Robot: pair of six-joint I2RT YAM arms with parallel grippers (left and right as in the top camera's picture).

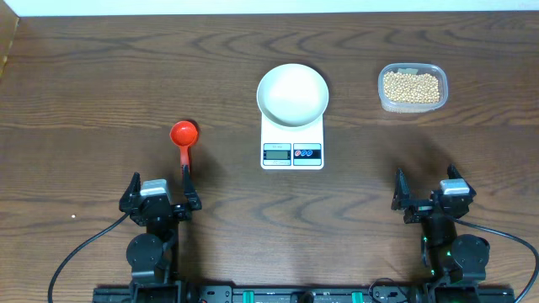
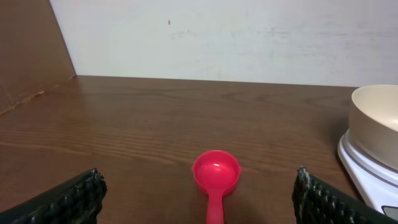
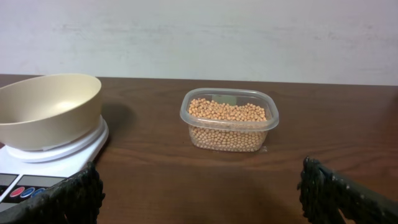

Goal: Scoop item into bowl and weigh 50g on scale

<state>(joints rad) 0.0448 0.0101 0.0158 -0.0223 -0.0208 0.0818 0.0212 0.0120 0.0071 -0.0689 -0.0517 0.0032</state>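
Both my grippers sit nearest me, jaws spread wide and holding nothing: the left gripper (image 1: 162,183) and the right gripper (image 1: 425,178). Just ahead of the left one lies the red scoop (image 2: 216,174), handle pointing back at me, cup up and empty. I judge the pickup comes first. I'd come down over the middle of the handle (not the cup), close square across it and lift level. Further out, the scale (image 1: 291,141) carries the white bowl (image 1: 292,93), which is empty. The beans (image 3: 227,112) are almost all in the clear tub (image 3: 184,115) at the far right, well apart from the scoop, so I'd reach around the bowl without nudging it.
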